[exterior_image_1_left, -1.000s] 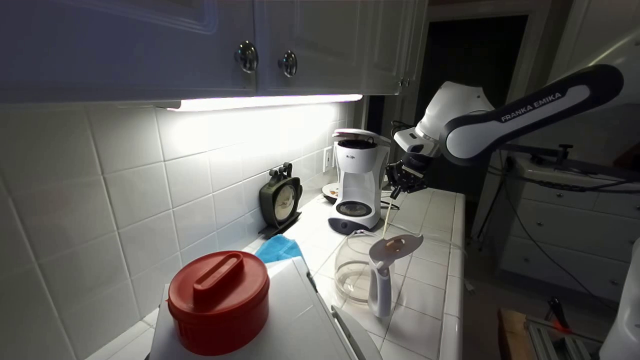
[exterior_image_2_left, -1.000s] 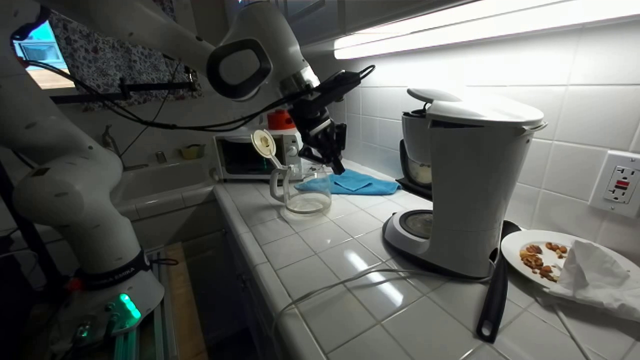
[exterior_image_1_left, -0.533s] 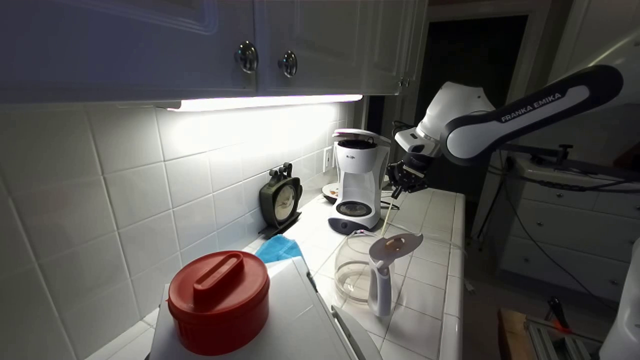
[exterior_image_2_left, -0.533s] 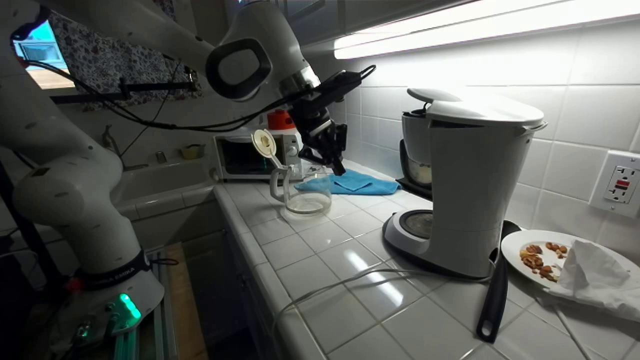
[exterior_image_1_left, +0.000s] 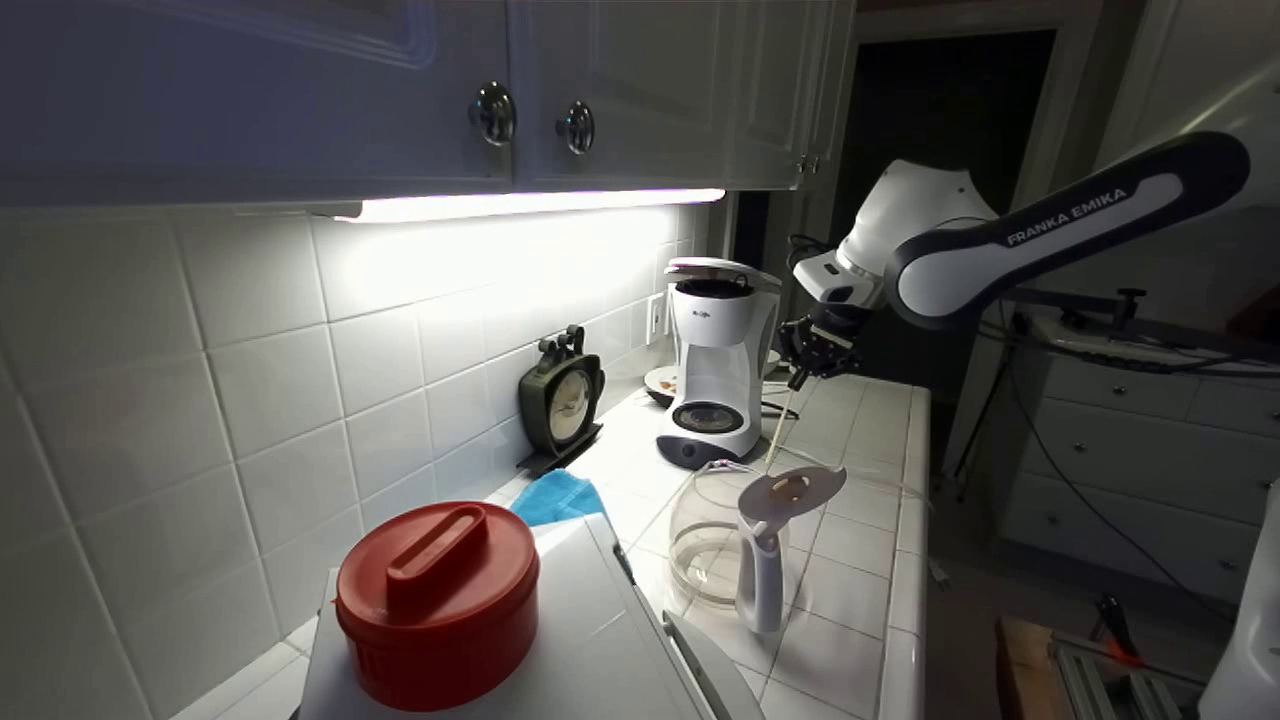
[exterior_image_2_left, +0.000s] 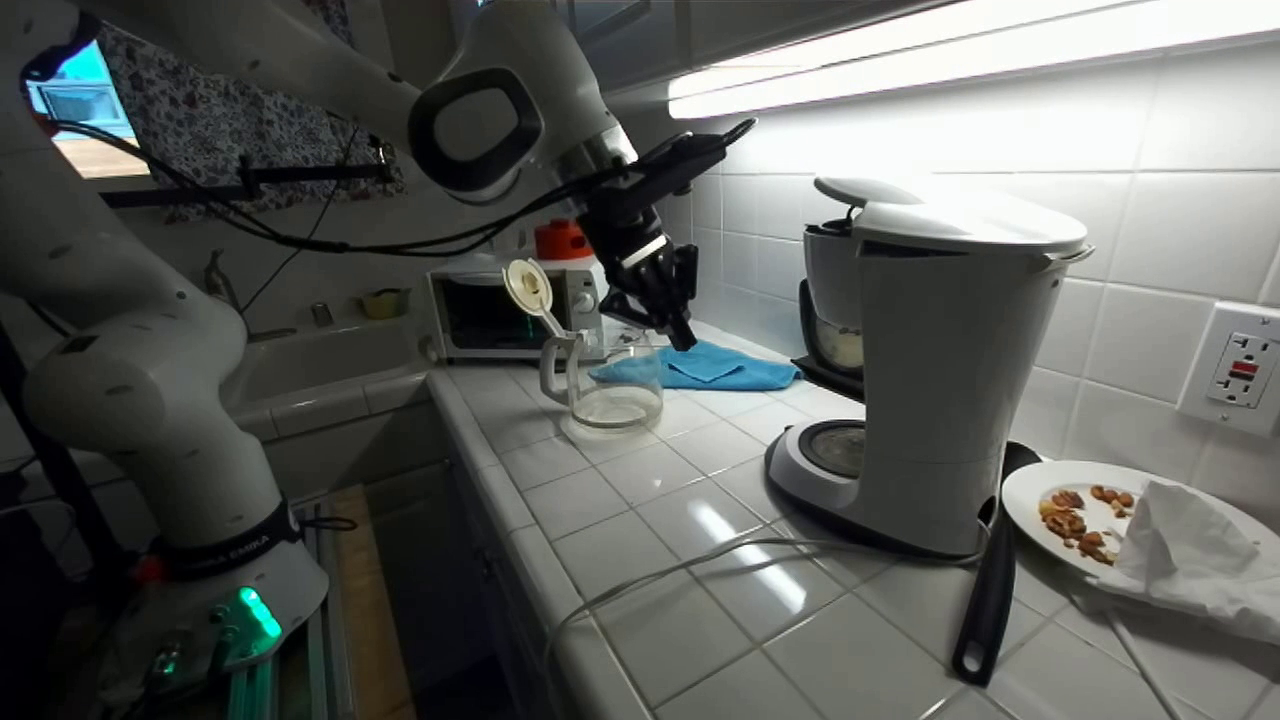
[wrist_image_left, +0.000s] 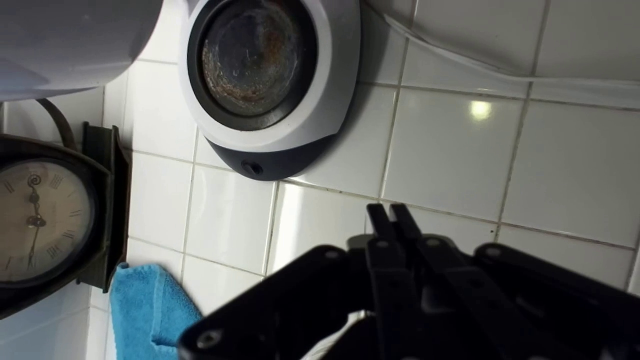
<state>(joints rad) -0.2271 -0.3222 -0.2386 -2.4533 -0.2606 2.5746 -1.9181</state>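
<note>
Here, we saw the fingers (wrist_image_left: 382, 222) nearly together, nothing visible between them.
Nearby, a glass coffee carafe (exterior_image_2_left: 612, 385) stood open-lidded.

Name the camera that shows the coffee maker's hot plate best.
Wrist view: the hot plate appears largest, from above, its stains clear, rim clipped by the frame. Both exterior views show it smaller, at an angle; in an exterior view, the coffee maker's body hides part.

Clear glass carafe (exterior_image_2_left: 617, 405), smooth plastic handle (exterior_image_1_left: 763, 585), ceramic-tiled worktop (exterior_image_2_left: 600, 525) glossy to its edges, smooth plastic coffee maker (exterior_image_2_left: 935, 400), rough, stained metal warming plate (wrist_image_left: 255, 62), nubbly terry-cloth towel (wrist_image_left: 142, 310), matt claw (wrist_image_left: 388, 207)
</note>
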